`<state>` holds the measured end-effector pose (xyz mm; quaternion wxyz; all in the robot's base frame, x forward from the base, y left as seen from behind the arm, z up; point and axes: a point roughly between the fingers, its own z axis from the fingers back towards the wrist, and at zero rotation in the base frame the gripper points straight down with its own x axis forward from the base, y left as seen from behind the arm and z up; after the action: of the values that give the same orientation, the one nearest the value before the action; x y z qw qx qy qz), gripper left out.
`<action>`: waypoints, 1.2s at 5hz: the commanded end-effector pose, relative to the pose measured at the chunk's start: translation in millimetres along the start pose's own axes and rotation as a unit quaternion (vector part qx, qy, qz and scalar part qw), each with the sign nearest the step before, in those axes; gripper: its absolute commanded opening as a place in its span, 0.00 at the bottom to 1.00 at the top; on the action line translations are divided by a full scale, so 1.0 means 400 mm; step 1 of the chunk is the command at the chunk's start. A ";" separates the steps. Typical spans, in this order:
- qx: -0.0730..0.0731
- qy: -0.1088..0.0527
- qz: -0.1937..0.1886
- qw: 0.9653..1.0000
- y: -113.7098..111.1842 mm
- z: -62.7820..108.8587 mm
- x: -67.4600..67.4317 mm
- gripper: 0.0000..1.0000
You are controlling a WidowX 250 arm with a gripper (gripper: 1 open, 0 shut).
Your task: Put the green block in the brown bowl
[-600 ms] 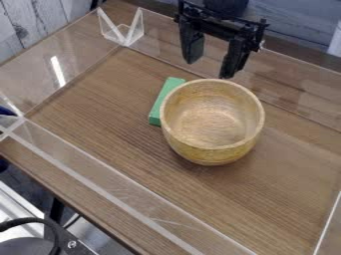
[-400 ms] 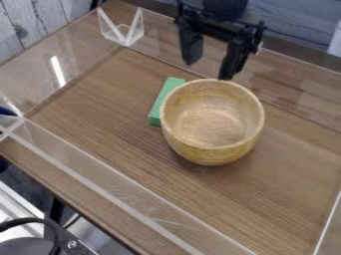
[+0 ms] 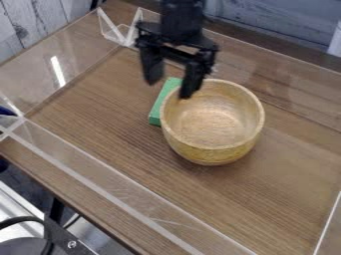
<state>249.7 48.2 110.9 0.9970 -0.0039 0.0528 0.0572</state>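
Green, flat, elongated rectangular block (image 3: 166, 100): one item. It lies on the wood-grain table (image 3: 94, 110), its right edge touching or tucked just behind the left wall of the bowl; I cannot tell which. Its upper end is partly covered by my fingers.

Light-brown round wooden bowl (image 3: 213, 122) with thick walls and visible grain: one item. It stands upright on the table, right of the block, and I see nothing inside it.

Black end effector (image 3: 174, 72): one item, mine. It points down over the upper end of the green block and the bowl's left rim. Two dark fingers (image 3: 152, 68) stand well apart with open space between them, clamped on nothing. Whether the tips touch the block I cannot tell.

Clear plastic walls (image 3: 80, 169): they fence the table on the near, left and far sides; I do not count the separate panels, since the joins are hard to make out.

Clear plastic angled piece (image 3: 123, 28): one item, at the far left corner, well apart from block and bowl.
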 end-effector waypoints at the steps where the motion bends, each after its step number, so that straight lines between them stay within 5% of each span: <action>1: -0.001 -0.028 0.018 0.999 0.051 0.022 -0.003 1.00; 6: -0.008 -0.053 0.013 0.998 0.070 -0.056 0.114 1.00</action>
<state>278.3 76.8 68.7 0.9970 -0.0142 0.0307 0.0691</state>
